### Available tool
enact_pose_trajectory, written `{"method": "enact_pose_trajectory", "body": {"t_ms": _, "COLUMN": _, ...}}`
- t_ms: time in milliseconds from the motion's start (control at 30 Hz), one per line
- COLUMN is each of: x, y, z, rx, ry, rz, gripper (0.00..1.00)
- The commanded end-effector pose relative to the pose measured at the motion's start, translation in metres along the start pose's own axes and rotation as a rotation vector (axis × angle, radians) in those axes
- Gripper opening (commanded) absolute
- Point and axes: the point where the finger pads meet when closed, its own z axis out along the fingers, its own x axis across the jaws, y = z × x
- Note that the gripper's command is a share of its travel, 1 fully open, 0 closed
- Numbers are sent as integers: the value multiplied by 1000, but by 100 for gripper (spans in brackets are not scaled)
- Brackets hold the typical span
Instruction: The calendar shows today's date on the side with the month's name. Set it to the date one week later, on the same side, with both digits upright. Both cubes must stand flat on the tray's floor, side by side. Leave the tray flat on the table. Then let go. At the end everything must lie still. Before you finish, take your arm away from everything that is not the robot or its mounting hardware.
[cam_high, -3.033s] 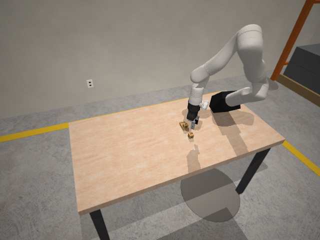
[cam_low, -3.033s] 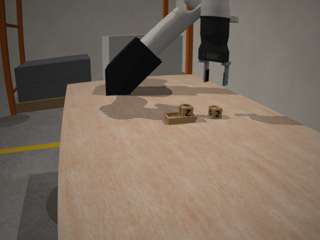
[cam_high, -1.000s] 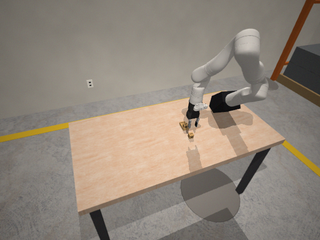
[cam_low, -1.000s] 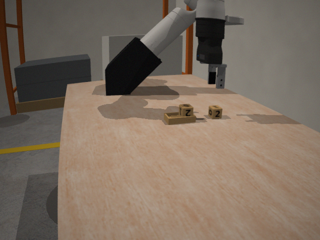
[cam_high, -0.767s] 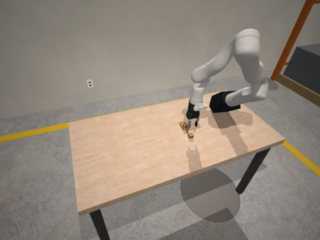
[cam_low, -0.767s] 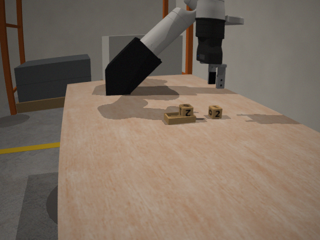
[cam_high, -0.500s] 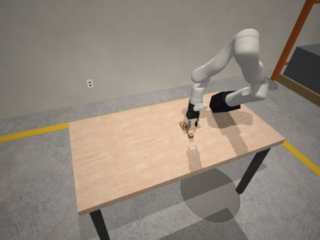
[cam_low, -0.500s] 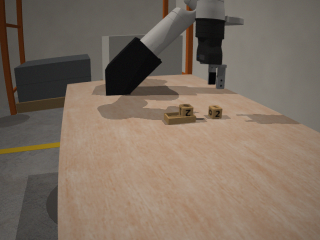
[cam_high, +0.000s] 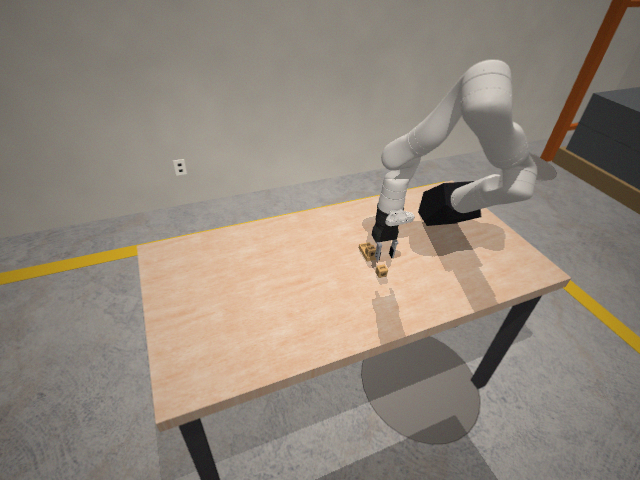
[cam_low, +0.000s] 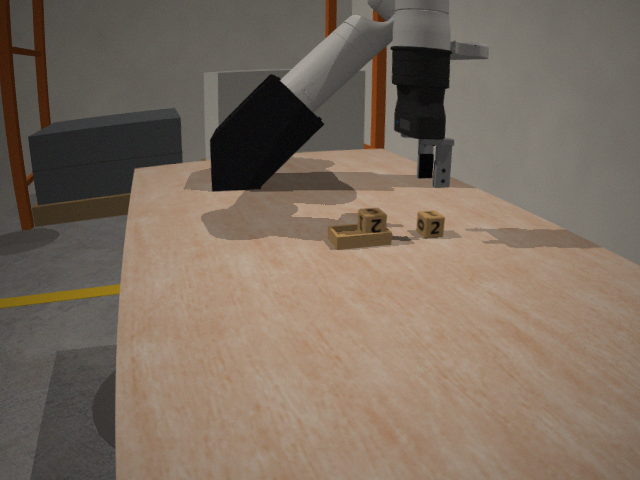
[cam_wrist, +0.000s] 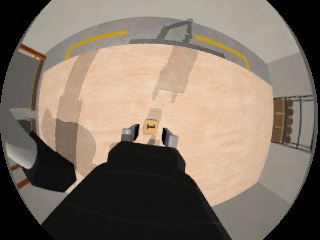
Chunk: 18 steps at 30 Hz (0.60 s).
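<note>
Arm body: smooth off-white rounded link shells (cam_high: 485, 98), tubular, with faint seam lines ringing each joint (clearest near the elbow segment in the top view). Lowest section is a matte black, angular, box-like base housing (cam_low: 261, 136), meeting the white shell at a straight edge. Wrist end: a white cylindrical segment (cam_low: 421, 23) followed by a black ribbed collar, with a flat light-grey bracket (cam_low: 469, 50) projecting sideways. Below it is the black two-finger tool (cam_low: 435, 164) body. One finger shows as a grey slab with two small dark screw holes (cam_low: 443, 166); the other reads black.
</note>
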Motion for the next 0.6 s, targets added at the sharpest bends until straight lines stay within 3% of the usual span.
{"method": "enact_pose_trajectory", "body": {"t_ms": 0, "x": -3, "y": 0, "z": 8, "rx": -1, "ry": -8, "rz": -7, "gripper": 87}}
{"method": "enact_pose_trajectory", "body": {"t_ms": 567, "x": -3, "y": -1, "z": 29, "rx": -1, "ry": -7, "rz": -6, "gripper": 87}}
